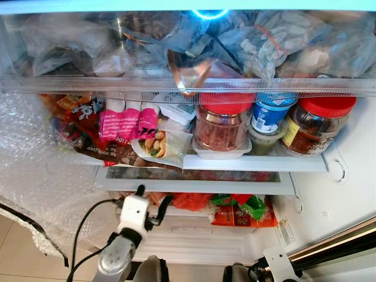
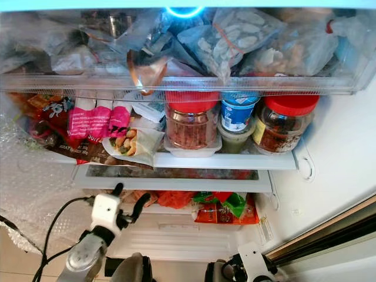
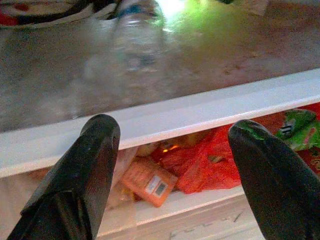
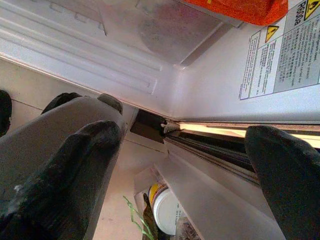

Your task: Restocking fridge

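The fridge stands open before me. Its middle shelf (image 1: 252,163) holds two red-lidded jars (image 1: 222,120) (image 1: 317,123), a blue-lidded tub (image 1: 269,114), pink packets (image 1: 126,120) and a wrapped snack (image 1: 155,144). My left gripper (image 1: 154,197) is raised in front of the white shelf edge (image 3: 200,107), open and holding nothing. Beyond its fingers (image 3: 95,160) lie a red-orange bag (image 3: 200,160) and an orange packet (image 3: 150,182) in the lower compartment. My right gripper (image 4: 185,140) hangs low by the fridge's bottom right corner, open and empty.
A clear top drawer (image 1: 188,85) is stuffed with plastic bags. Bubble wrap (image 1: 35,176) covers the left side. Green and orange packets (image 1: 249,205) sit in the lower compartment. The fridge's right wall (image 1: 346,194) carries a warning label (image 4: 280,55). A white-lidded tub (image 4: 165,210) stands in a bin of the open door.
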